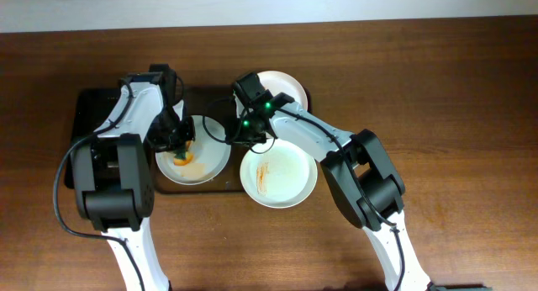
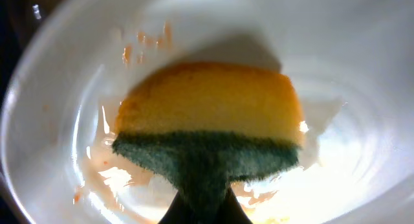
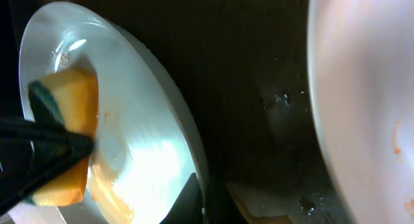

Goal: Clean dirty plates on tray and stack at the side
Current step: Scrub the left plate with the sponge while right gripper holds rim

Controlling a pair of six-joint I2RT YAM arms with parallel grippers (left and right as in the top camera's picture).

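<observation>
Yellow foam backed with green scourer, the sponge [image 2: 207,114] is pressed flat into a white plate [image 2: 362,88] smeared with orange sauce. The left gripper [image 2: 202,208] is pinched tight on the sponge's green edge. This plate sits in the middle of the dark tray [image 1: 88,106], which lies on a wooden table [image 1: 454,114].

The right gripper [image 1: 248,140] is at the plate's rim on the side toward the tray's right end. The right wrist view shows one dark finger [image 3: 186,197] lying against that rim. The other finger is lost in shadow, so I cannot tell whether the gripper is clamped on the rim or only resting there.

A second plate [image 1: 290,182] with thin orange streaks sits at the tray's right end, overhanging its near edge. A third plate [image 1: 286,82] lies in the tray's far right corner, partly under the right arm.
</observation>
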